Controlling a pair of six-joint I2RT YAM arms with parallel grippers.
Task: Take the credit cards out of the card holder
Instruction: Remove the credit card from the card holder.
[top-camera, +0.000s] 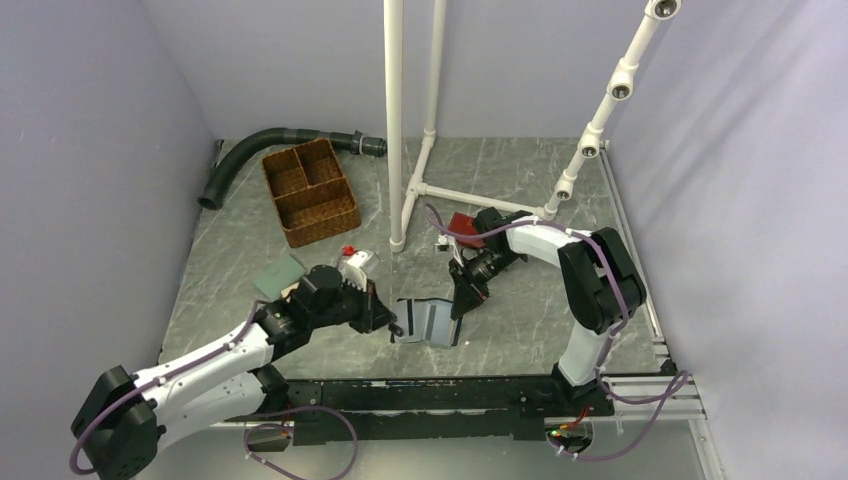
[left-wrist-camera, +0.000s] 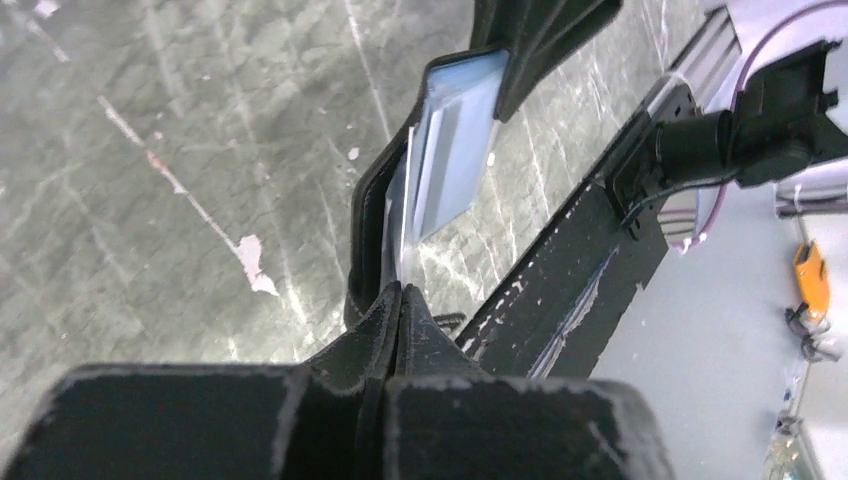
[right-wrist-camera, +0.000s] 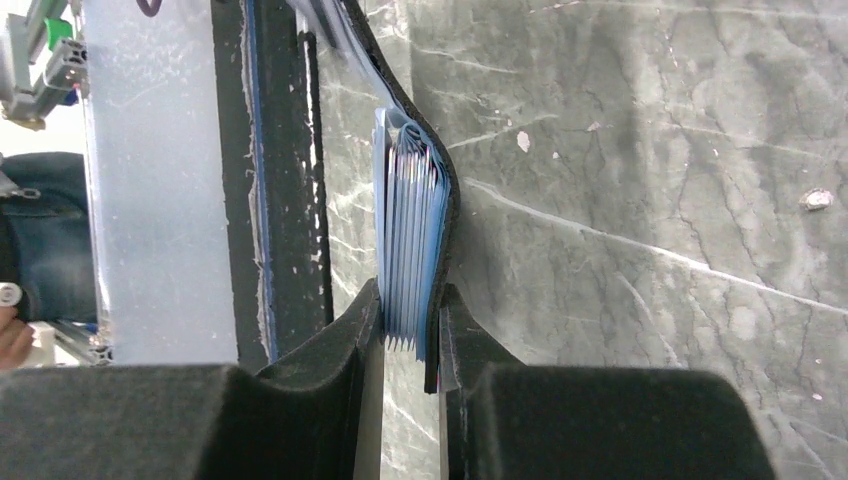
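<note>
The right gripper held the card holder (top-camera: 428, 322) near the table's (top-camera: 530, 335) front edge, seen from above. Left wrist: the left gripper (left-wrist-camera: 400, 300) pinched a thin card, seen edge-on. Right wrist: the right gripper (right-wrist-camera: 410, 325) clamped the holder's blue sleeves; one credit card was already in the left gripper.

Layout of the surface (top-camera: 520, 180). The card holder (top-camera: 428, 322) is placed near the front middle, between the left gripper (top-camera: 390, 321) and the right gripper (top-camera: 461, 306). A basket (top-camera: 310, 192) is set behind at left, a hose (top-camera: 262, 148) behind it, and a pipe frame (top-camera: 397, 120) at rear centre.
</note>
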